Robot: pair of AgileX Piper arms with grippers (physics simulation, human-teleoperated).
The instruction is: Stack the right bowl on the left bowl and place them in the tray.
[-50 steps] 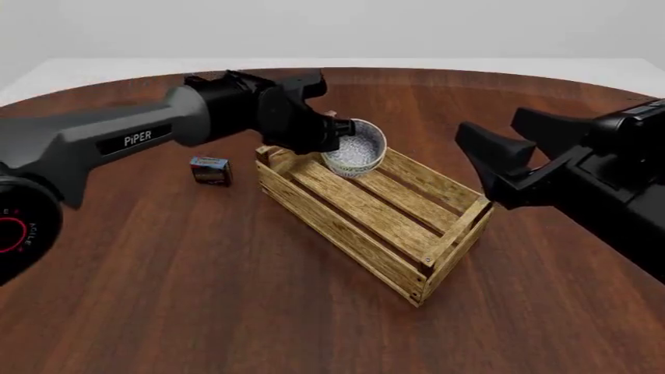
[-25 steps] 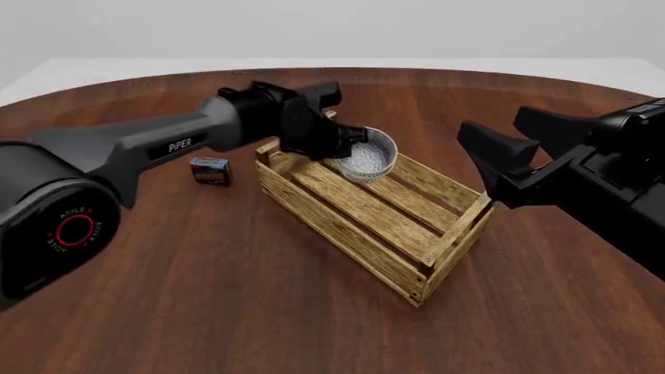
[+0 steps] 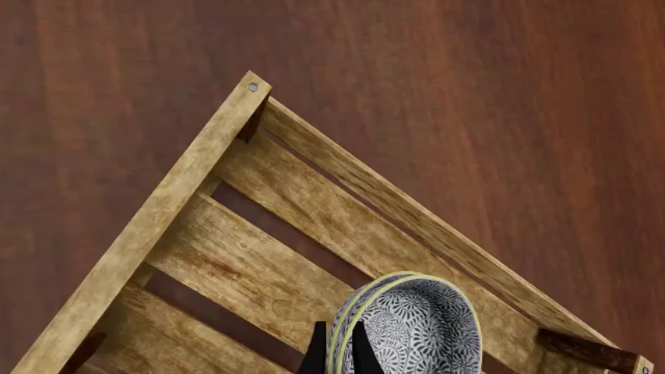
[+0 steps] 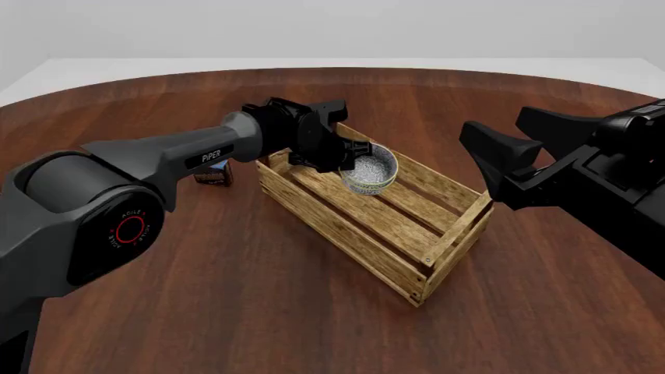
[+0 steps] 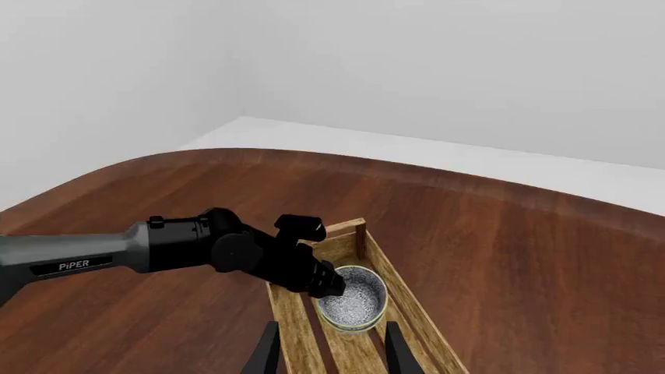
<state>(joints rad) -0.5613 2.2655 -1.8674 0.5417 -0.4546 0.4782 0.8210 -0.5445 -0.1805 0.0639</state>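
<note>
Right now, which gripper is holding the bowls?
The left gripper, clamped on the bowls over the tray; the right gripper is open, empty.

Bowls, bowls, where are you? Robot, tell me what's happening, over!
Left hand shut on stacked bowls, over the tray. Right hand open, empty, off to the side. Nothing in the way.

Wooden table point(image 4: 208, 312) with tray point(image 4: 343, 218), small box point(image 4: 214, 178).
</note>
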